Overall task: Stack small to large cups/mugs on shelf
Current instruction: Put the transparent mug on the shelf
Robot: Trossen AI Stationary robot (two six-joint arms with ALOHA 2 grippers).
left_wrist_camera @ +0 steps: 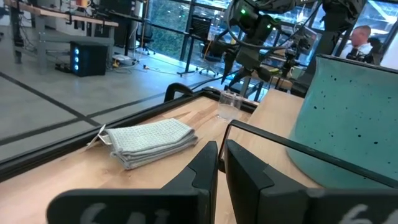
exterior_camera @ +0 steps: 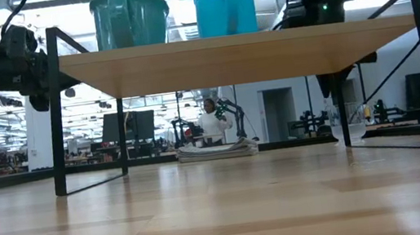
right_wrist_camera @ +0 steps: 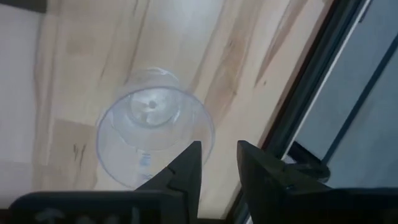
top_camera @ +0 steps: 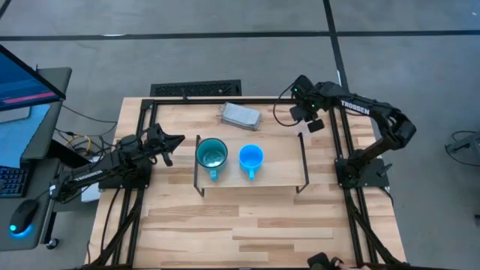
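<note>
Left pincer (left_wrist_camera: pixel 221 163): dark fingers nearly closed, a thin gap between them, well above the desk (left_wrist_camera: pixel 74 168).
Folded grey cloth (left_wrist_camera: pixel 149 142): flat on the desk, at 10 o'clock from the fingers.
Clear cup (left_wrist_camera: pixel 229 104): upright, beyond the cloth, at 12 o'clock.
Teal mug (left_wrist_camera: pixel 351 118): speckled, on the shelf (left_wrist_camera: pixel 273 112), at 2 o'clock.
Right arm (left_wrist_camera: pixel 255 31): above the cup.

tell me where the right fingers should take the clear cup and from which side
Judging by its pose, take the clear cup by its rim wall from above. It stands upright, mouth up, on the tabletop beyond the shelf, directly below the right gripper. One finger inside and one outside looks workable; the part-open gap is already wide enough.
</note>
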